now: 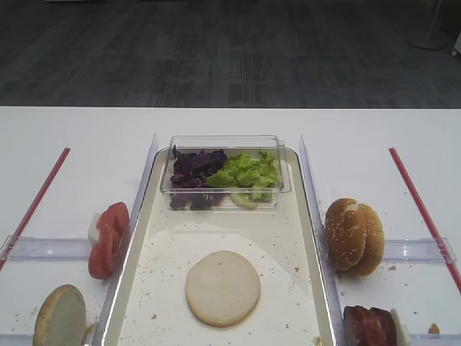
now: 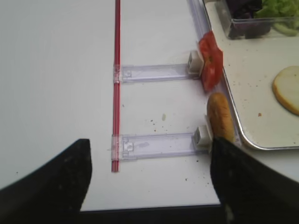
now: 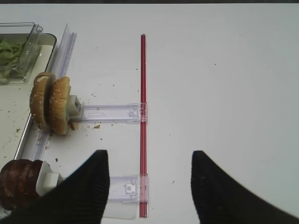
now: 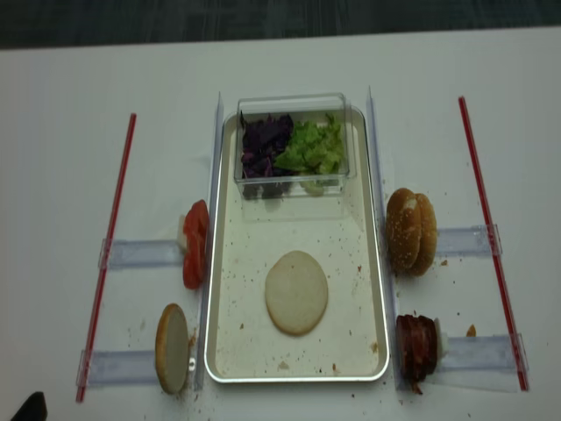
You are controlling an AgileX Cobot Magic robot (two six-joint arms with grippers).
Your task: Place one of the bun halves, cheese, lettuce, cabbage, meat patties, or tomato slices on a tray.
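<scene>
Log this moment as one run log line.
left gripper: open, empty | right gripper: open, empty | bun half: flat on tray

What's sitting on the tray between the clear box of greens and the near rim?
One bun half, flat on the tray, with scattered crumbs; clearest in the exterior high view.

Nothing here carries writing that I can read: no label, brand, number or sign on anything on the table.
</scene>
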